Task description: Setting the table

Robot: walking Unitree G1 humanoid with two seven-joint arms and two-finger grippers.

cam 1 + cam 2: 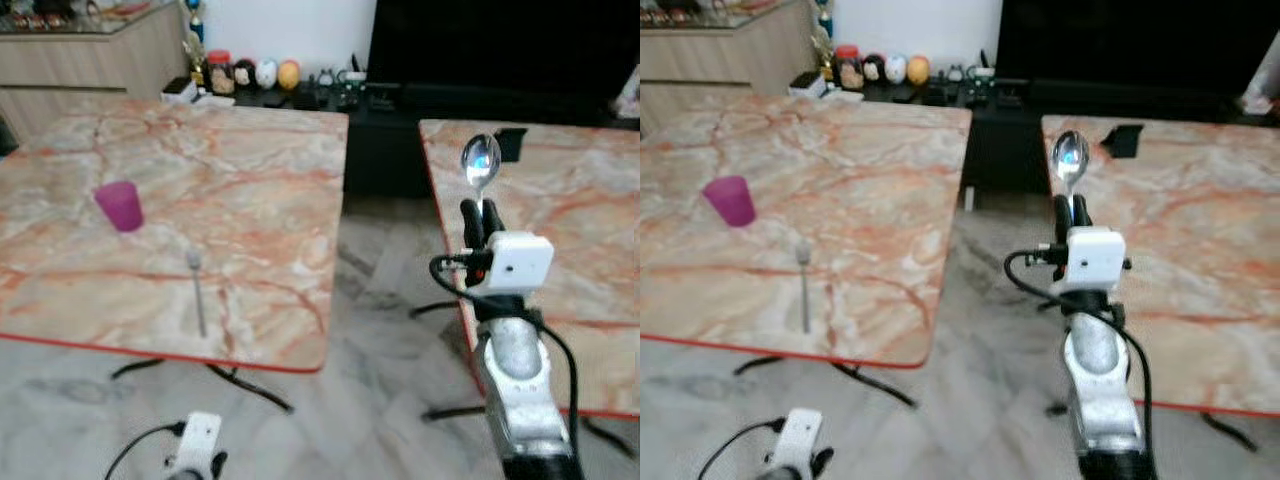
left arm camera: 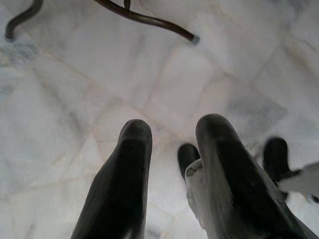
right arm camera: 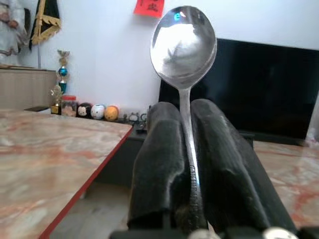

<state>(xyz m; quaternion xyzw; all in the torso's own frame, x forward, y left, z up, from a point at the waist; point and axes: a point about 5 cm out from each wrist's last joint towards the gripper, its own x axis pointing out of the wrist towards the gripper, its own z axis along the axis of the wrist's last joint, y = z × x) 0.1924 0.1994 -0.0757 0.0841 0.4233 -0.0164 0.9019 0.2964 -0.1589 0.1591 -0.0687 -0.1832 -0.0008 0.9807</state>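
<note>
My right gripper (image 1: 479, 214) is shut on a silver spoon (image 1: 481, 160), held upright with its bowl up, above the right marble table near its left edge. The wrist view shows the spoon (image 3: 184, 45) pinched between the black fingers (image 3: 159, 159). On the left table (image 1: 250, 180) a silver fork (image 1: 197, 290) lies lengthwise near the front edge, and a purple cup (image 1: 120, 206) stands further back to its left. My left gripper (image 2: 169, 144) hangs low over the floor with its fingers apart and nothing between them.
A second marble table (image 1: 580, 200) stands on the right with a small black object (image 1: 509, 141) at its far corner. A dark TV unit with jars and figurines (image 1: 250, 75) lines the back wall. Table legs (image 1: 250, 385) reach across the tiled floor.
</note>
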